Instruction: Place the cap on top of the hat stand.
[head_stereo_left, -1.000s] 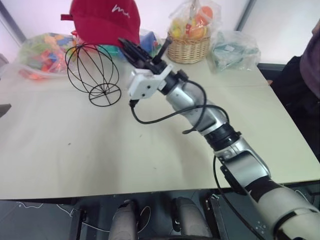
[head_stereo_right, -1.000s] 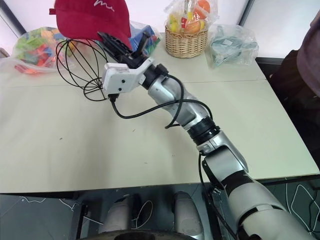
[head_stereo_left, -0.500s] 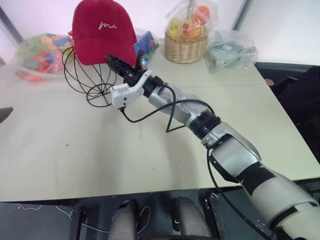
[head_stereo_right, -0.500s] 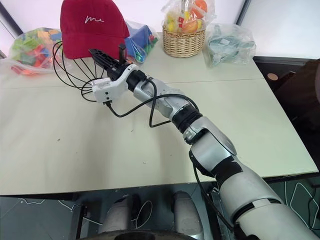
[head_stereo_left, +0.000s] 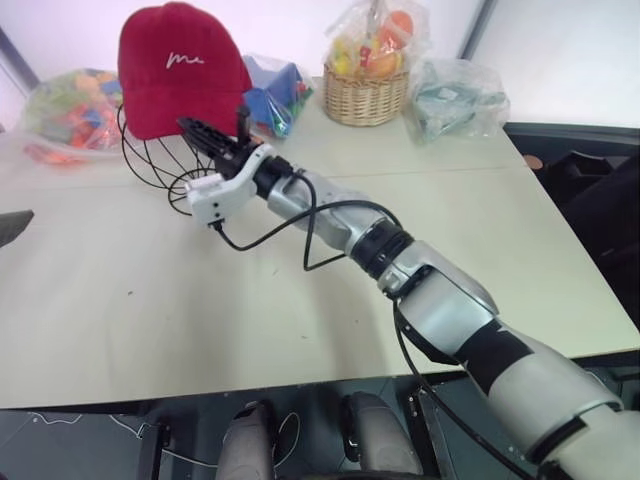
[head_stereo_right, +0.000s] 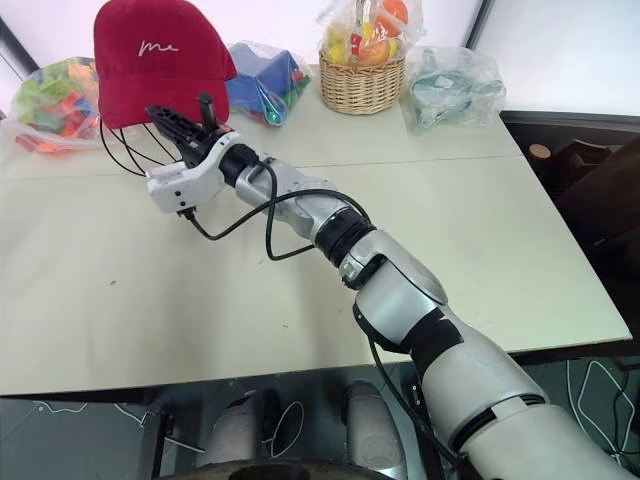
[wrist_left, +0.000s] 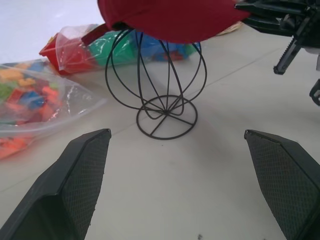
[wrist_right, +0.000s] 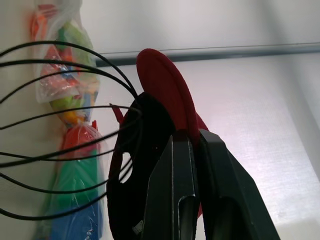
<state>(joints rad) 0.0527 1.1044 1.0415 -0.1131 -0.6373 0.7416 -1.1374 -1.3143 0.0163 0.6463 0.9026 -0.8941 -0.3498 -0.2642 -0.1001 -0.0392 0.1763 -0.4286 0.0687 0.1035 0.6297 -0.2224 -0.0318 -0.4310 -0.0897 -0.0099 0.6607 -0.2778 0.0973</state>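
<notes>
The dark red cap (head_stereo_left: 180, 62) with white embroidery sits over the top of the black wire hat stand (wrist_left: 167, 114), which stands at the table's far left. My right gripper (head_stereo_left: 188, 125) reaches in from the right and is shut on the cap's brim (wrist_right: 165, 90), just beside the stand's wires. Its fingers (wrist_right: 175, 170) pinch the brim edge between them. My left gripper (wrist_left: 175, 134) hovers high over the table in front of the stand, open and holding nothing, well apart from the stand's ring base.
A wicker basket (head_stereo_left: 375, 92) of wrapped fruit stands at the back of the pale table (head_stereo_left: 300, 330). Bags of coloured blocks (head_stereo_left: 65, 105), a blue bag (head_stereo_left: 272, 98) and a clear bag (head_stereo_left: 455, 95) line the far edge. A person (head_stereo_left: 610, 200) is at the right.
My right gripper has carried the cap leftward and down, from above and beside the stand to resting over its top. The left gripper has stayed put.
</notes>
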